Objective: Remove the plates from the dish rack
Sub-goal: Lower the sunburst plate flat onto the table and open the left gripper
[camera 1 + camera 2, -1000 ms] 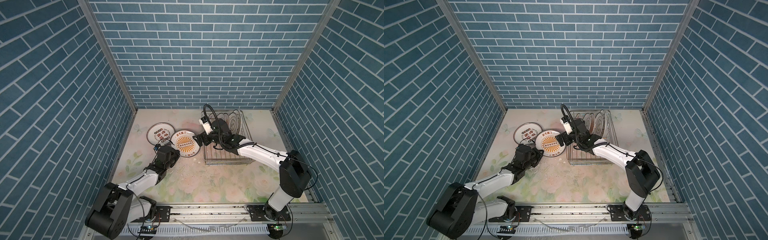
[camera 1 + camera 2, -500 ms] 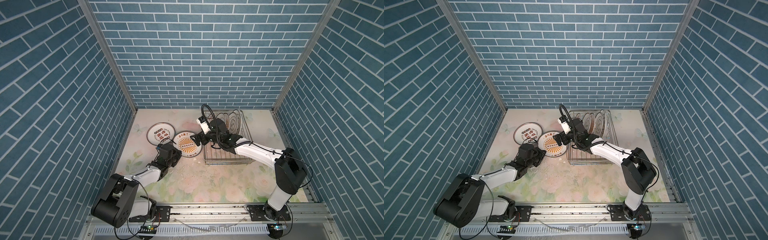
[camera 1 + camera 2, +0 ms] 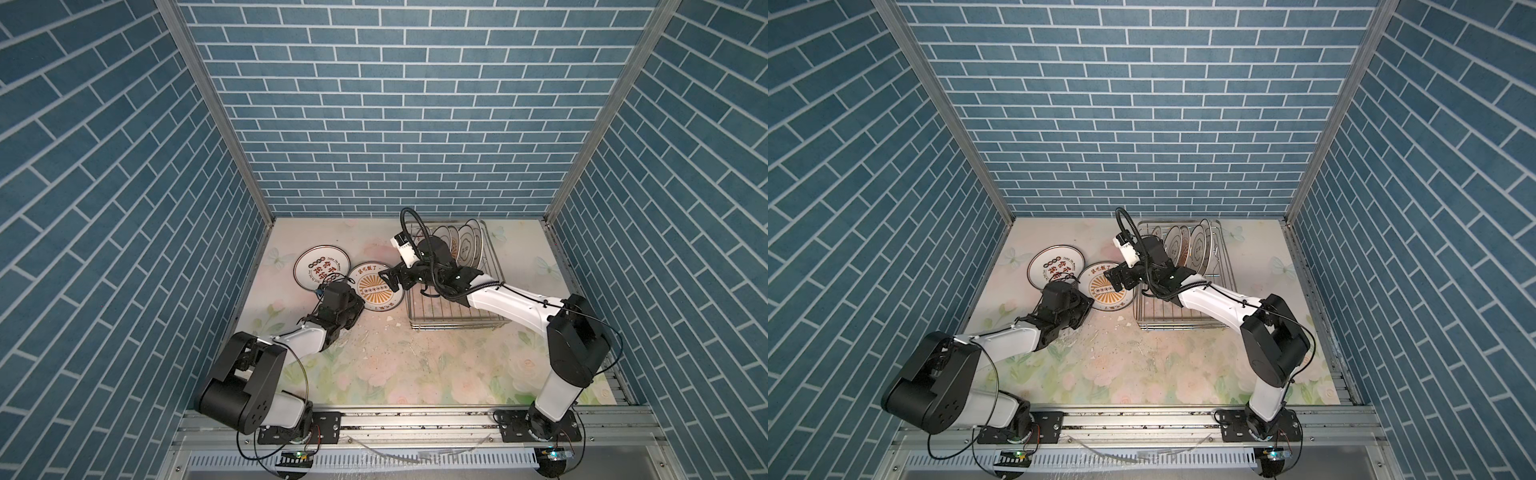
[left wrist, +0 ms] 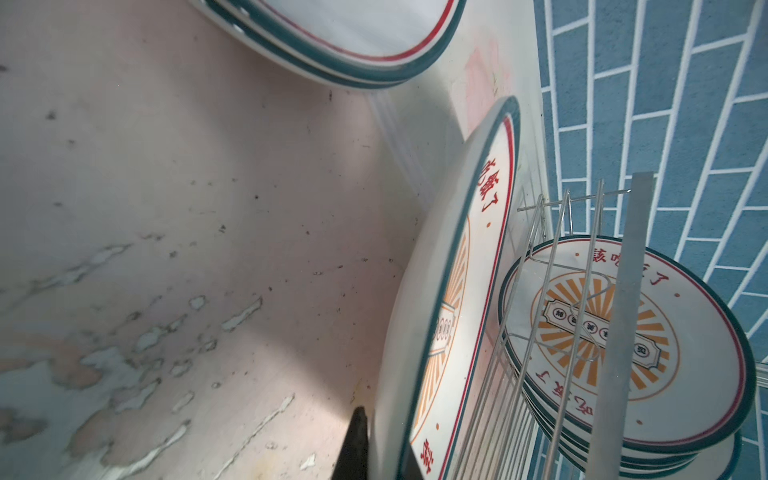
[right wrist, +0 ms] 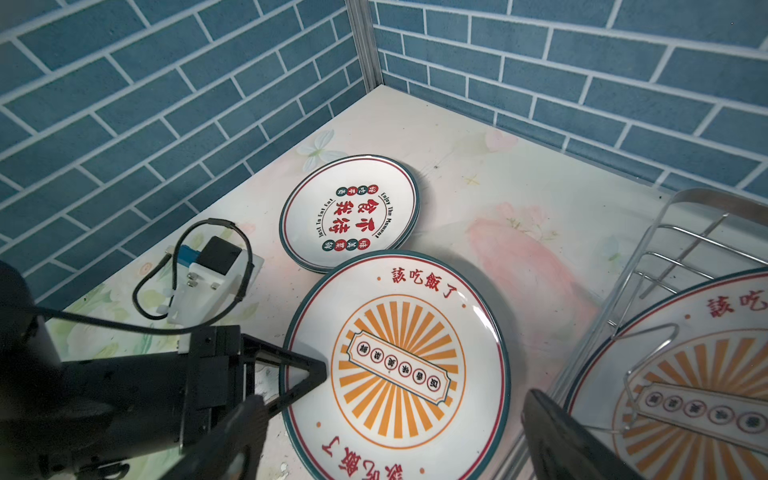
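Three blue brick-patterned walls enclose one floral desk, which fills the lower middle of both top views. Two arms enter from the bottom edge: the left arm at lower left and the right arm at lower right. One dish rack of silver wire stands just right of centre. It contains at least four plates set on edge in a row at its upper end; the right arm hides any others. Left of the rack, outside it, plates occupy two spots on the desk. A sunburst plate lies face up just beside the rack. A character plate lies up and to the left, the two rims meeting. The left wrist view shows doubled rims on the character plate, so whether it is a single plate or a pile cannot be told. The right tool hangs over the sunburst plate with its jaws spread wide and holds nothing. The left tool is nearly closed, its tip at that plate's lower-left rim, gripping it.
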Controlling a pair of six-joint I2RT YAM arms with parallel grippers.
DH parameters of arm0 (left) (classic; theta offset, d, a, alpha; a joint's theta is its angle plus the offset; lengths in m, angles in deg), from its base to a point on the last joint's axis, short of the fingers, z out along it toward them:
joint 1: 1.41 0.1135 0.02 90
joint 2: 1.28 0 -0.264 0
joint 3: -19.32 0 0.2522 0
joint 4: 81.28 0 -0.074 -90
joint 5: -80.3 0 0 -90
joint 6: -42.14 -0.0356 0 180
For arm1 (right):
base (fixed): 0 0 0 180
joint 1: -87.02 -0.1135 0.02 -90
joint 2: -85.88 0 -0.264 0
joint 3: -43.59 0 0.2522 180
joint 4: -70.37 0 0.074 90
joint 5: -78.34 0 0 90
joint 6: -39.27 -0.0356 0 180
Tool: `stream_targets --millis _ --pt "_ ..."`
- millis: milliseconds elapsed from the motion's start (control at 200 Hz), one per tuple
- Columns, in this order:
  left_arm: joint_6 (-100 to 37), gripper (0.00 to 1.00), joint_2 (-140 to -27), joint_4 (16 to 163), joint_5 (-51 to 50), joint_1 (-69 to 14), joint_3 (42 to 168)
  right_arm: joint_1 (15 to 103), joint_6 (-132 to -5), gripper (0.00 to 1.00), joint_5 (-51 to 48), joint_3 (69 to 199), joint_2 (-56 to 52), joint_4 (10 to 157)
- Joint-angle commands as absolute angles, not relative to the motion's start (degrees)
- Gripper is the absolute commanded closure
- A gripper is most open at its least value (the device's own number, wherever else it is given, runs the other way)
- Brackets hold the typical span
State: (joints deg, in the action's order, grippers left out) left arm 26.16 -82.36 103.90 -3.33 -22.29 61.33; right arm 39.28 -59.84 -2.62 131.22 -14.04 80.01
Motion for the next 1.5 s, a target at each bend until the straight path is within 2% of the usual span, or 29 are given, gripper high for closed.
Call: stream_targets --millis 0,380,560,680,780,1231,1386,1491 --pt "26.7 1.00 -84.0 107.0 -1.1 -22.0 62.2 38.8 -58.1 0.04 -2.2 133.4 -13.4 80.1" --pt "27.3 1.00 -90.0 108.2 -0.5 -21.1 64.1 38.5 -57.3 0.04 -2.8 133.4 -12.9 81.3" --pt "29.1 0.94 -92.6 108.6 -0.8 -20.0 63.7 38.5 -56.7 0.04 -2.7 133.0 -12.5 81.0" --pt "28.5 0.93 -92.7 106.8 -1.6 -20.0 64.3 38.4 -54.2 0.04 0.3 139.4 -15.8 87.6" --pt "28.6 0.93 -92.2 105.5 -3.8 -19.8 63.8 38.2 -53.8 0.04 -1.8 143.9 -18.8 92.0" --pt "29.4 0.88 -95.3 106.2 -1.8 -16.8 63.3 38.2 -53.6 0.05 -2.1 148.0 -24.3 95.3" --pt "29.2 0.85 -95.9 106.6 -1.0 -16.2 63.4 38.2 -49.8 0.09 -1.9 155.4 -28.5 106.5" --pt "29.1 0.85 -96.8 107.6 -0.2 -16.0 63.3 38.3 -49.3 0.09 -4.0 156.1 -29.3 107.6"
